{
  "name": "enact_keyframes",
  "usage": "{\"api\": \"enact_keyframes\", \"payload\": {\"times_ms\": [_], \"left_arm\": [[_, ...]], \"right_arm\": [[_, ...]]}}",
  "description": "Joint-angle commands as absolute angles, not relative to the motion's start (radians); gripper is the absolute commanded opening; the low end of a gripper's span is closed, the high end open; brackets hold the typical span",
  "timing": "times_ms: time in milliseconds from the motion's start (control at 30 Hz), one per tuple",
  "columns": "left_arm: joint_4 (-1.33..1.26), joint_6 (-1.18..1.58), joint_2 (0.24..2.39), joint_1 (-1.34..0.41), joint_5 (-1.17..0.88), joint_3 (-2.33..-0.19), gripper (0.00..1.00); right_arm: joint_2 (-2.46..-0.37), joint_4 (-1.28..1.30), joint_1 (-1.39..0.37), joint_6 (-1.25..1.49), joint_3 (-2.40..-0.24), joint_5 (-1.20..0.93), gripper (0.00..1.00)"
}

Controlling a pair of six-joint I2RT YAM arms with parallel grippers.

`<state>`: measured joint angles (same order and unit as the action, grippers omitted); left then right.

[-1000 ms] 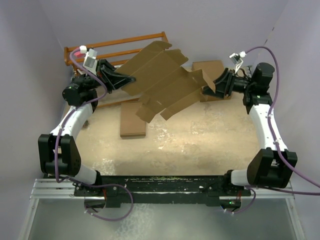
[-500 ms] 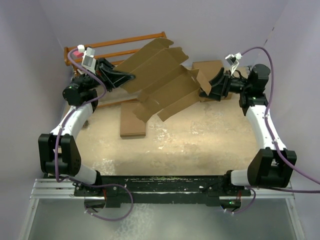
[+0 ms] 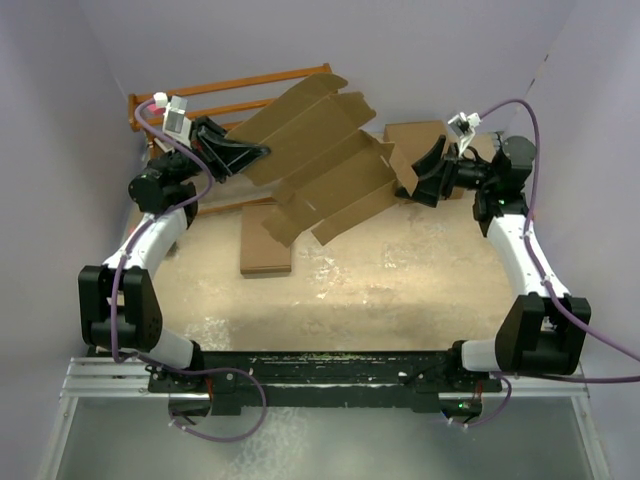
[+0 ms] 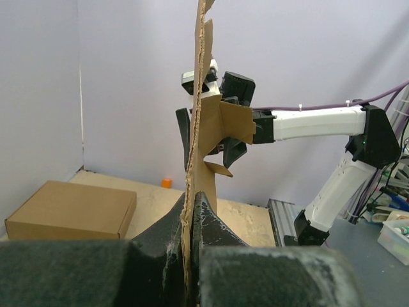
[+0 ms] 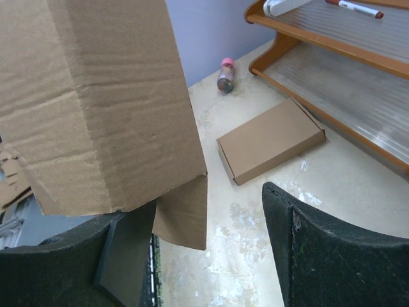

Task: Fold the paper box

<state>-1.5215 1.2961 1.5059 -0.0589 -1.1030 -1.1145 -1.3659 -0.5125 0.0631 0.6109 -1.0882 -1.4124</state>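
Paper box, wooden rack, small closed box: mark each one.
paper box [image 3: 320, 168], top view, middle panel.
wooden rack [image 3: 232, 83], top view, upper rail.
small closed box [image 5: 271, 139], right wrist view, top face.

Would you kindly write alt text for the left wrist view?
The left gripper is shut on the paper box, a brown cardboard blank seen edge-on and upright. Beyond, the open right gripper is at its far flap; a closed brown box lies lower left.

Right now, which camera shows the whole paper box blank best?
Top external: the paper box spreads out whole, flaps and notches visible. Left wrist shows it only edge-on; right wrist shows just one close-up panel.
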Motion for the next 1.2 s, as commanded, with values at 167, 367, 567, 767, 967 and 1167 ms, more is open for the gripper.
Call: {"api": "enact_keyframes", "payload": {"times_ms": [167, 367, 567, 767, 967, 1167], "left_arm": [[-1.65, 1.278, 1.505, -0.054, -1.026, -1.095, 0.04], [-1.651, 1.28, 1.504, -0.054, -1.02, -1.099, 0.04], [-1.651, 1.281, 1.502, -0.053, -1.012, -1.106, 0.04], [-1.651, 1.281, 1.503, -0.055, -1.009, -1.106, 0.04], [-1.65, 1.279, 1.503, -0.056, -1.004, -1.1, 0.04], [-1.65, 1.289, 1.5, -0.057, -1.0, -1.107, 0.04]], "right_arm": [[-1.37, -0.631, 0.046, 0.61, -1.071, -1.403, 0.72], [-1.389, -0.645, 0.039, 0.61, -1.064, -1.401, 0.72], [-1.401, -0.695, 0.028, 0.61, -1.052, -1.392, 0.72], [-1.418, -0.755, 0.019, 0.61, -1.041, -1.387, 0.72], [-1.434, -0.802, 0.009, 0.61, -1.03, -1.378, 0.72], [-1.449, -0.756, 0.009, 0.61, -1.044, -1.379, 0.72]]}}
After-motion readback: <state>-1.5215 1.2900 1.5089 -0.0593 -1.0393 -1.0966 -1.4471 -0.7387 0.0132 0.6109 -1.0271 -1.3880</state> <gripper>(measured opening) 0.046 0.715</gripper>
